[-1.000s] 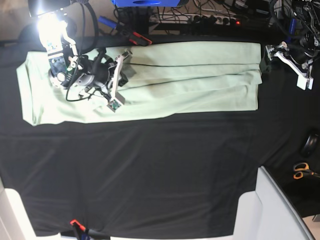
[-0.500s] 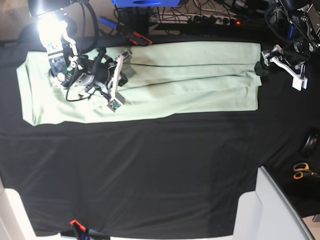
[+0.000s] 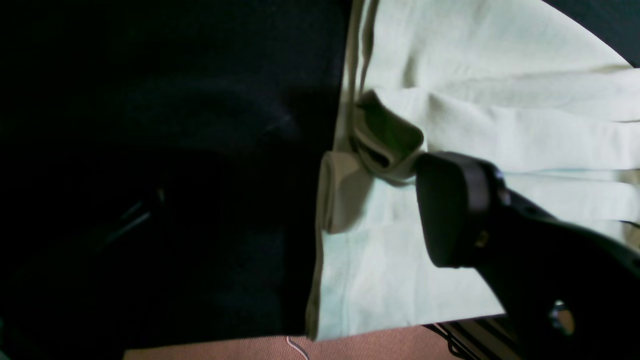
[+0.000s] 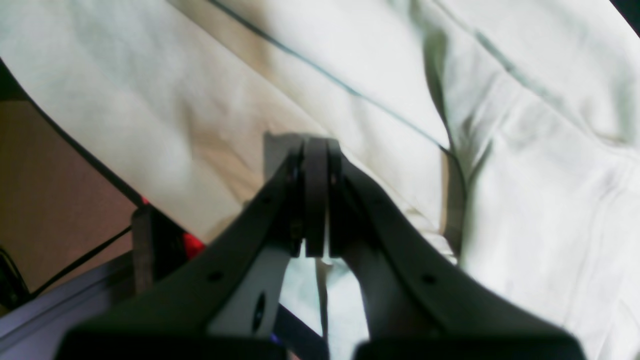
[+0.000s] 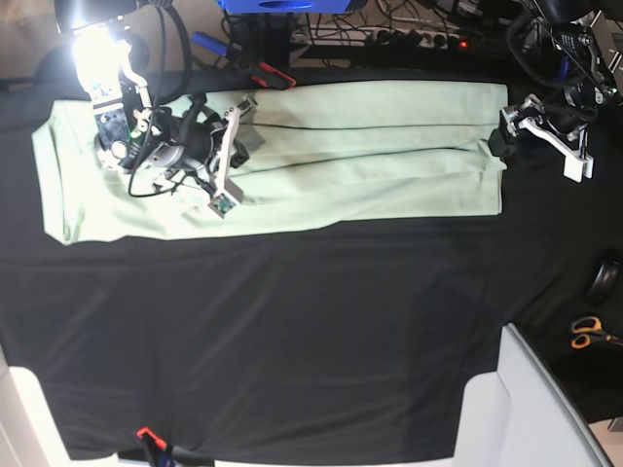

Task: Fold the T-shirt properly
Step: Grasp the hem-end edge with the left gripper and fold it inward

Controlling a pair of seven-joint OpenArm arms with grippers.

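T-shirt (image 5: 341,146) unmoved, left jaws (image 5: 501,136) wide, now reaching its hem, right jaws (image 4: 315,200) closed, empty

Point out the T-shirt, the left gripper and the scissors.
T-shirt (image 5: 370,156), base view, middle of the folded green cloth.
Left gripper (image 5: 502,131), base view, between its open fingertips at the shirt's right edge.
Scissors (image 5: 590,334), base view, on the orange handles.
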